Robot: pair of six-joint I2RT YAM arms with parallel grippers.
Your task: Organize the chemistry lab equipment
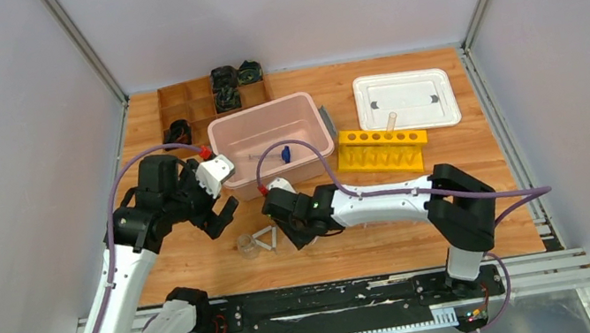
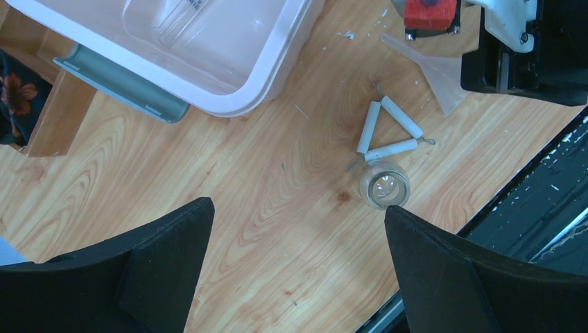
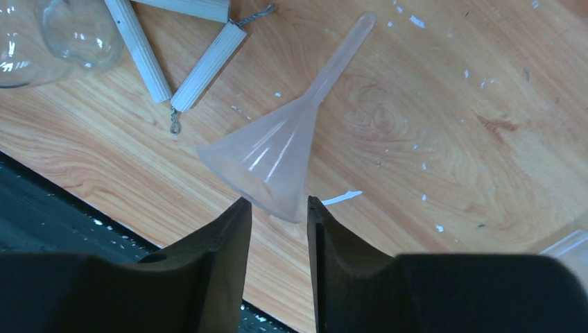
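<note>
A clear funnel [image 3: 277, 156] lies on its side on the wooden table, stem pointing away. My right gripper [image 3: 277, 201] is closing its jaws at the funnel's wide rim, not yet gripping it. Just left of it lie the white wire triangle [image 3: 187, 62] and the small clear beaker [image 3: 76, 31], which stands upright. My left gripper [image 2: 298, 222] hangs wide open above bare wood, with the beaker [image 2: 383, 185] near its right finger and the triangle [image 2: 388, 132] beyond. From above, the right gripper [image 1: 292, 237] hides the funnel, and the left gripper [image 1: 224, 218] hovers left of the triangle [image 1: 266, 240].
The pink bin [image 1: 220, 138] stands behind both grippers and holds a clear, blue-tipped tube [image 1: 284, 156]. To the right are the yellow tube rack [image 1: 383, 150], with one tube in it, and a white lid [image 1: 406, 100]. A brown compartment box [image 1: 183, 104] sits at the back left.
</note>
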